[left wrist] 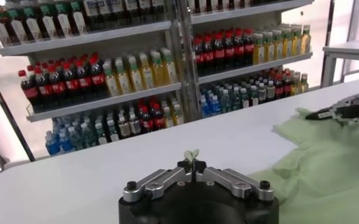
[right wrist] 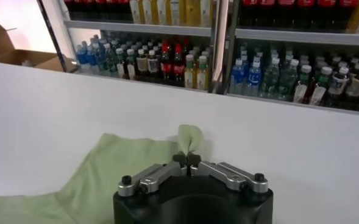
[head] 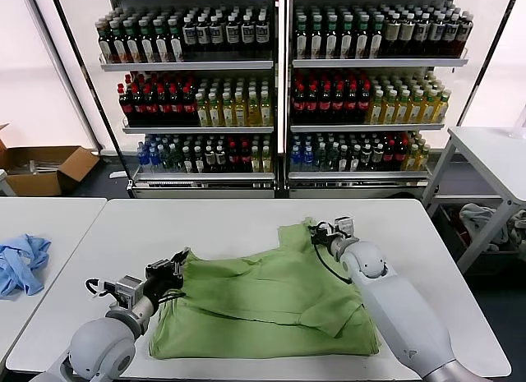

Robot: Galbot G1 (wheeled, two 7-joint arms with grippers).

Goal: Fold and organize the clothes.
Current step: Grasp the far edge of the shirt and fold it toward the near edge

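White bench (head: 246,222) before drink shelves; shirt (head: 263,300) partly folded. Left gripper (head: 173,271) and right gripper (head: 322,232) each have jaws clamped on shirt edges. Thin pinches may slip if pulled unevenly.

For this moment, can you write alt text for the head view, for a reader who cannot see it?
A light green shirt lies partly folded on a white table, pinched at opposite edges by both robot hands: the left hand at its left edge, the right hand at its far right corner. Shelves of bottled drinks stand behind, and a light blue garment lies on a neighbouring table.
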